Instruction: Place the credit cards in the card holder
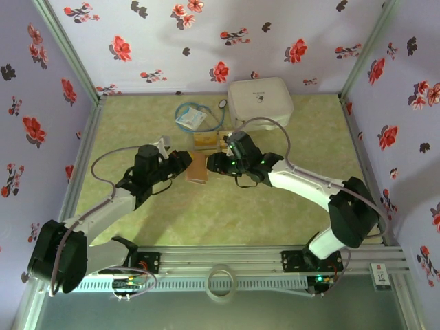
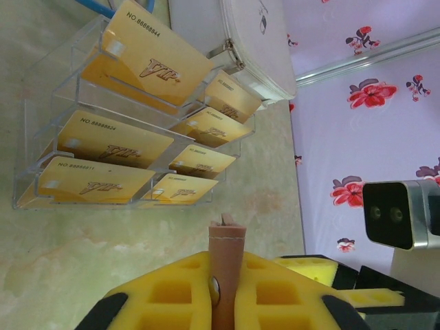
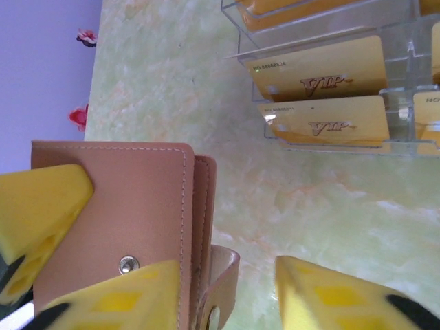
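Left arm [image 1: 117, 199] reaches inward, pincer [image 1: 186, 166] gripping card holder [image 1: 199, 168]

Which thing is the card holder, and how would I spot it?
Find the big white case at the back of the table, then the clear rack of gold cards in front of it. Just nearer is the card holder, pinched by the left hand: it's the only pinkish-brown leather thing, stitched, with a snap.

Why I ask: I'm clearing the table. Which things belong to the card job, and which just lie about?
Job: credit cards, card holder, clear rack holding the cards.
Lying about: white case, blue-white packet, tape roll.
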`<control>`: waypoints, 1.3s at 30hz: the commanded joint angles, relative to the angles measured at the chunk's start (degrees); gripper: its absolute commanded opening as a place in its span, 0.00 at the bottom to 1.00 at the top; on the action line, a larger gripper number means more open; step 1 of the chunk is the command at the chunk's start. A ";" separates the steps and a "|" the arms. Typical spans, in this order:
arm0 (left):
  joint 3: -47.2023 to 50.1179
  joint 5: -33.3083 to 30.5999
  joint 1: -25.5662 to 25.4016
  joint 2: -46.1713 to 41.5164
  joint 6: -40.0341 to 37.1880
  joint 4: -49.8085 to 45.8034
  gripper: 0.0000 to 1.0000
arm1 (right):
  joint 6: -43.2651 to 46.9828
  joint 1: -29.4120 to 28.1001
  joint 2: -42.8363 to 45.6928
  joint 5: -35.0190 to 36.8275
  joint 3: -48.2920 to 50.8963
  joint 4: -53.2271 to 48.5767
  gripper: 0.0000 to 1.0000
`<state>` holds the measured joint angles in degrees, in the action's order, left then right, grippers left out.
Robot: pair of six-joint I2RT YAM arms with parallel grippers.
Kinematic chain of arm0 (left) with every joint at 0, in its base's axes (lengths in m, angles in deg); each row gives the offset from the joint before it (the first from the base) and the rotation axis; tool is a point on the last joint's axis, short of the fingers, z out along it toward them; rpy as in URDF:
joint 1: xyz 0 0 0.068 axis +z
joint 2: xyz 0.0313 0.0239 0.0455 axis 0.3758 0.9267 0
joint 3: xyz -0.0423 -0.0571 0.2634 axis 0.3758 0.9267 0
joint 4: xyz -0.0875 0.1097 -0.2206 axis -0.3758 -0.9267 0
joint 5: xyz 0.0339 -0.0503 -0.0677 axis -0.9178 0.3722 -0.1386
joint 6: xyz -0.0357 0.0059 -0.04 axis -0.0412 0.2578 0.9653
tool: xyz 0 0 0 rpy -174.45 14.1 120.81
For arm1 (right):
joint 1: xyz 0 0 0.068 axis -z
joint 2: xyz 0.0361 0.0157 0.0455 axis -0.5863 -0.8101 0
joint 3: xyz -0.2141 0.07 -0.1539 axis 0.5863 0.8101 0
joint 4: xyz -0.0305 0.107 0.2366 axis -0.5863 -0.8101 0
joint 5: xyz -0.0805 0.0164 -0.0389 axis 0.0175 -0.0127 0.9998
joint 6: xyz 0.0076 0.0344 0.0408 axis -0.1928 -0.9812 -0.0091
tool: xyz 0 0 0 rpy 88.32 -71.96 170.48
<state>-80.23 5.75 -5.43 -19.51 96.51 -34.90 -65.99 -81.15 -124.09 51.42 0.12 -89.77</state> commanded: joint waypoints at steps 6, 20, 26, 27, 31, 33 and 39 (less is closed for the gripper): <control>0.51 -0.35 -0.37 0.21 -0.95 2.27 0.09 | 0.20 0.27 1.59 -0.73 0.04 0.94 0.00; 9.57 0.70 -0.45 7.55 -0.96 14.40 0.56 | -4.48 -1.88 5.60 -6.31 0.35 4.04 0.00; 11.17 1.29 -1.10 9.57 -0.51 18.15 0.58 | -5.20 -3.00 3.48 -6.96 0.55 5.77 0.00; 11.43 1.27 -1.24 9.70 -0.63 18.26 0.59 | -5.14 -3.06 3.39 -6.81 0.88 5.89 0.00; 12.78 1.20 -1.54 9.27 -0.54 18.79 0.59 | -4.85 -2.82 3.37 -6.81 1.94 5.95 0.00; 13.36 1.19 -1.55 8.81 -0.46 18.88 0.59 | -4.79 -2.73 3.47 -6.94 2.38 6.03 0.00; 14.18 -1.38 -1.52 5.44 -1.75 13.91 0.60 | -3.94 -1.39 5.19 -7.33 4.89 5.28 0.00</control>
<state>-66.70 5.92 -6.55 -11.40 95.42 -19.23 -70.27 -83.46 -120.20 45.21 3.35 -85.29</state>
